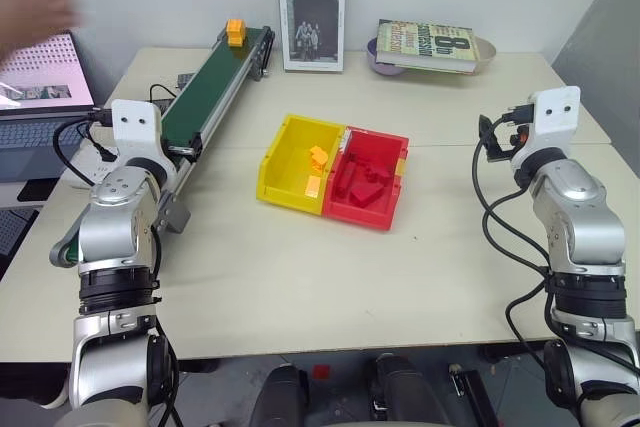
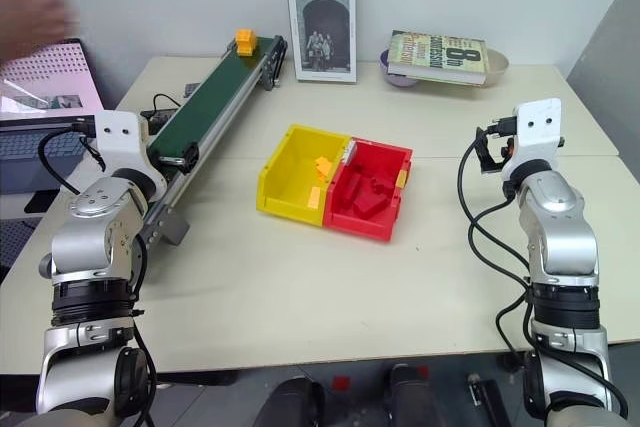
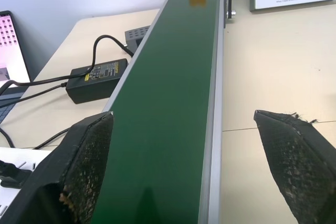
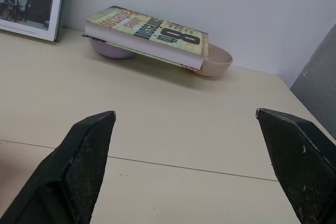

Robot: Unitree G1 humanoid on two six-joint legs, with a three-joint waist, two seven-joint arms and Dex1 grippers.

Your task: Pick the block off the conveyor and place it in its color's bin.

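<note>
**Block at far end of belt, left hand nearer**

L hand point(image 3: 181, 174) is held open, fingers point(image 3: 86, 169) spread wide w/ nothing between, poised over the near part of the conveyor point(image 1: 210, 87) and aimed along its length. R hand point(image 4: 189, 169) is likewise open and empty, over bare bench point(image 1: 440, 217) on the far right, facing a book point(image 4: 149, 32) laid across two bowls.

The block point(image 1: 235, 31) is seen at the belt's far end, well apart from the L hand and straight ahead of it along the belt's long axis. The L arm is judged clearly the nearer; the pick is not yet started.

The bin point(image 1: 285, 162) sits mid-bench, touching the red tray point(image 1: 385, 192), to the right of the belt. A person's hand point(image 1: 30, 7) is blurred at far left.
</note>
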